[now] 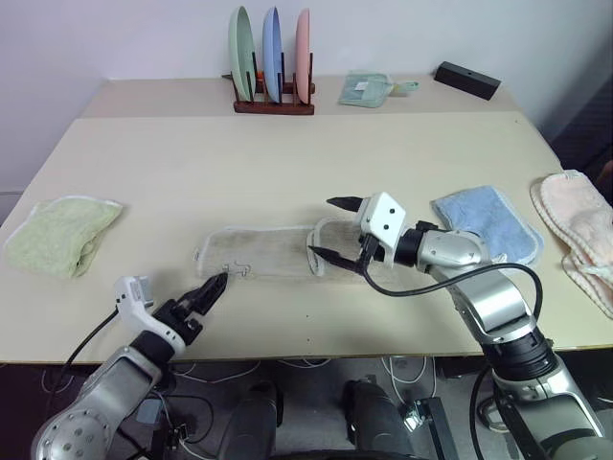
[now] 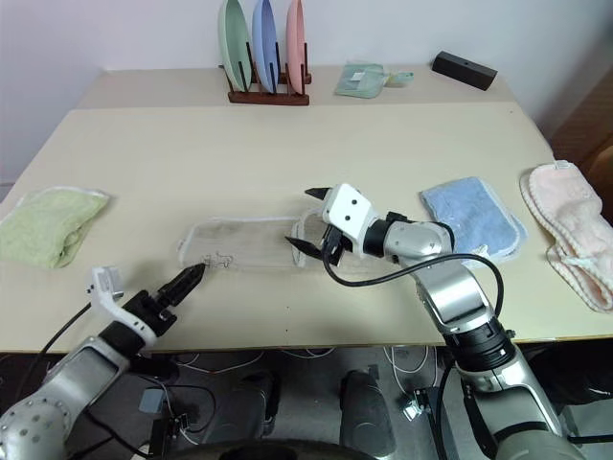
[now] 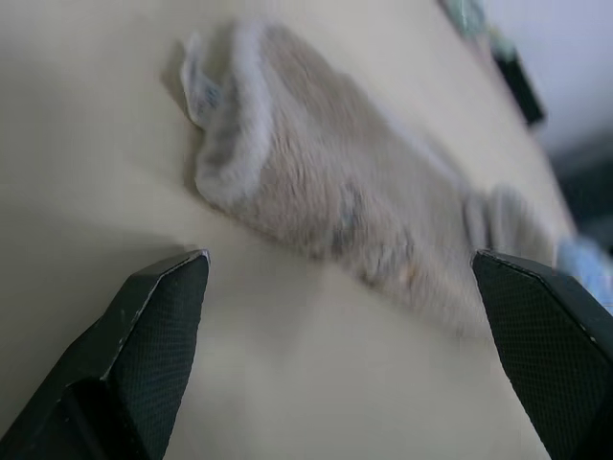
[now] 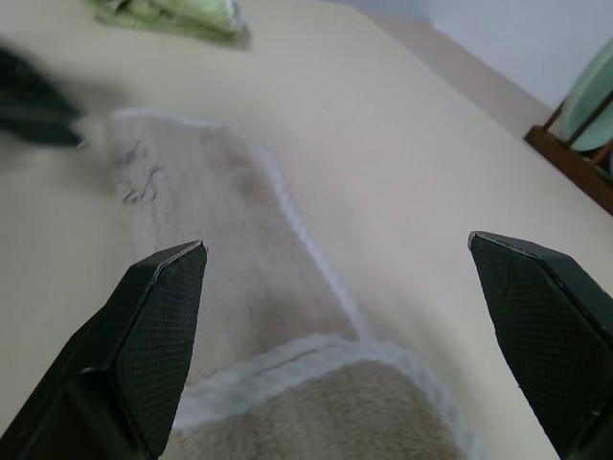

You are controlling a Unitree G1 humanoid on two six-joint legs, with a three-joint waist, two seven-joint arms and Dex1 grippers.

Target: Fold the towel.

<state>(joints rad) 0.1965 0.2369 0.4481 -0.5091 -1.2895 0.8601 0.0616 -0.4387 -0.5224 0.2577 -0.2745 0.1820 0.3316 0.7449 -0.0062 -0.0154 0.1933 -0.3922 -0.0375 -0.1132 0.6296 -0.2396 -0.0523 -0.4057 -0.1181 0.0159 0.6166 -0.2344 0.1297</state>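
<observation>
On table (image 1: 287,172), folded towel (image 1: 273,251)

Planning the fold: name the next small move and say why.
Probably move the open left gripper onto the beige towel's left end and pinch it. The towel lies as a long strip, its right end already folded over, and the open left gripper is off it.

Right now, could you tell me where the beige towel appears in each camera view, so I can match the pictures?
Left eye view: beige towel lies at the table's centre, near the front edge.
Right eye view: centre again, slightly further left.
Left wrist view: it runs diagonally across the middle.
Right wrist view: it stretches from lower centre toward upper left.
Shared landmark: its white corded edging.
</observation>
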